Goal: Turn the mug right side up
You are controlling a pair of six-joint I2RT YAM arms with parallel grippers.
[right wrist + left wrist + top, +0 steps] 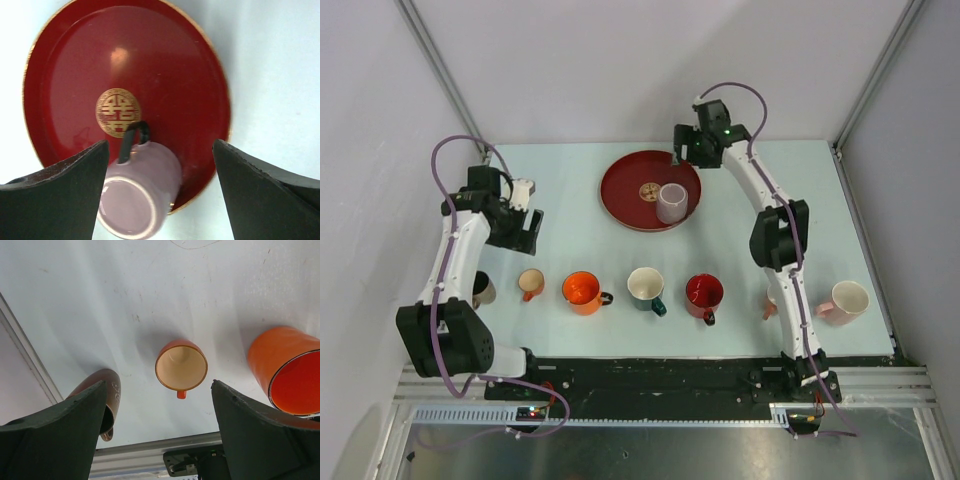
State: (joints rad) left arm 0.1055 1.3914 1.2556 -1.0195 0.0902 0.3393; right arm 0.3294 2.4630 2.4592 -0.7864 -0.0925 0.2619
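- Your R end effector (678, 157): released, hanging over the far rim of the red tray (620, 190).
- You've got the lilac mug (672, 204) upside down on the tray's near-right part.
- L end effector (530, 207): released, above the small orange mug (181, 367).

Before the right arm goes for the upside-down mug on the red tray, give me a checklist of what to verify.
1. lilac mug base up on the red tray, near its rim: ok.
2. right pincer open, jaws wide apart: ok.
3. Mug centred between its fingers: not ok, it sits toward one side in the wrist view.
4. handle seen, pointing at the tray's middle: ok.
5. left pincer away from the tray, open over a small orange mug: ok.
6. Clearance above the mug: cannot tell.
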